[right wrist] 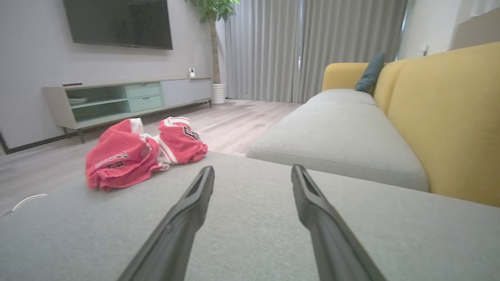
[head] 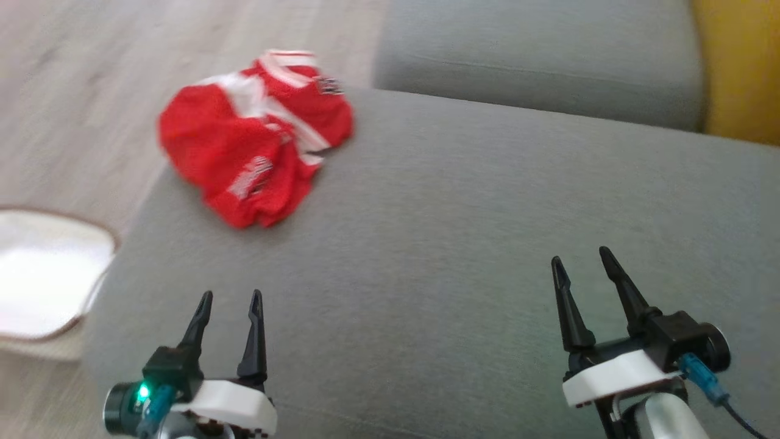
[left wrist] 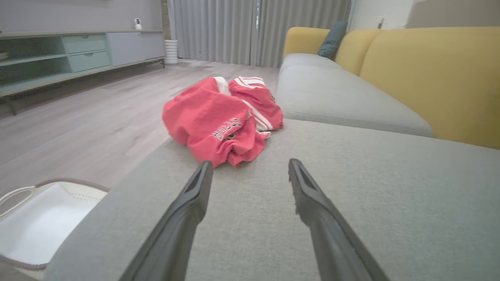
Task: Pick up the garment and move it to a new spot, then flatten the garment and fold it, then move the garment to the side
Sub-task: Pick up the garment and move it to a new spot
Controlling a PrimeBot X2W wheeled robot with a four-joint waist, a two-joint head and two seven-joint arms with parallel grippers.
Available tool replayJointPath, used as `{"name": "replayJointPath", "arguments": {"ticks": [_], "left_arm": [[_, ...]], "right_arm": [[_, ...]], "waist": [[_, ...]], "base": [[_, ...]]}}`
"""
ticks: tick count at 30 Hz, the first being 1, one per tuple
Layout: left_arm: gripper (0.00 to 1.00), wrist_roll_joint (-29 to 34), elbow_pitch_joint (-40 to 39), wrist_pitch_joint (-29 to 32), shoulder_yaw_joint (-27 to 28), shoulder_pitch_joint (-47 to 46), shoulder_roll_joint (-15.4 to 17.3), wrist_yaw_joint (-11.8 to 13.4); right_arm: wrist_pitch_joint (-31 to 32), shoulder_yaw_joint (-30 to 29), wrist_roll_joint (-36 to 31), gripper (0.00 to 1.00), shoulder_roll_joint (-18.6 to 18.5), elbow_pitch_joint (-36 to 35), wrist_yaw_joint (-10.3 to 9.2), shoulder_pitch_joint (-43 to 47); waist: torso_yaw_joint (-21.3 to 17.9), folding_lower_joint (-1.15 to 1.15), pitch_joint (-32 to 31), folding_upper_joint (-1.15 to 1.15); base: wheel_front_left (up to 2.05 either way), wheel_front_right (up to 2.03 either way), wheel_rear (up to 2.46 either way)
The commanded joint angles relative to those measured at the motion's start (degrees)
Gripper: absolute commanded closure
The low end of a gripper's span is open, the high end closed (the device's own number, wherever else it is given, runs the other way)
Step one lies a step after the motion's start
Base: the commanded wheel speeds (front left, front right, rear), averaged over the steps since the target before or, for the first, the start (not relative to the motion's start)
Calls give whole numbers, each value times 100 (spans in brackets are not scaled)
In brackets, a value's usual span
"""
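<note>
While the garment [head: 256,137] lies crumpled on the sofa [head: 457,244], we find left end effector [head: 231,296] and right end effector [head: 579,256] released; seemingly nothing done.

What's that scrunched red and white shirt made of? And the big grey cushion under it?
The scrunched red and white garment looks like thin, soft cloth, perhaps a sports jersey: it bunches into loose folds and carries printed lettering. The grey seat cushion looks like matte woven upholstery fabric: fine grainy texture, no shine, softly rounded edges.
</note>
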Motion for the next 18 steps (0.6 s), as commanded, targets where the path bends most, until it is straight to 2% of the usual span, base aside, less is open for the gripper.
{"name": "replayJointPath", "arguments": {"ticks": [1,6,18], "left_arm": [[0,55,-200,-71,199,-274,60,7],[0,60,-219,-71,331,-218,113,15],[0,-52,-848,-71,710,200,77,292]], "right_arm": [[-62,147,27,0,-40,-227,43,-163],[-62,262,108,0,-40,-235,43,-181],[-62,889,107,0,-40,-34,43,-688]], "waist": [[780,0,-20,0],[1489,0,-58,0],[1673,0,202,0]], "base": [[0,0,0],[0,0,0],[0,0,0]]}}
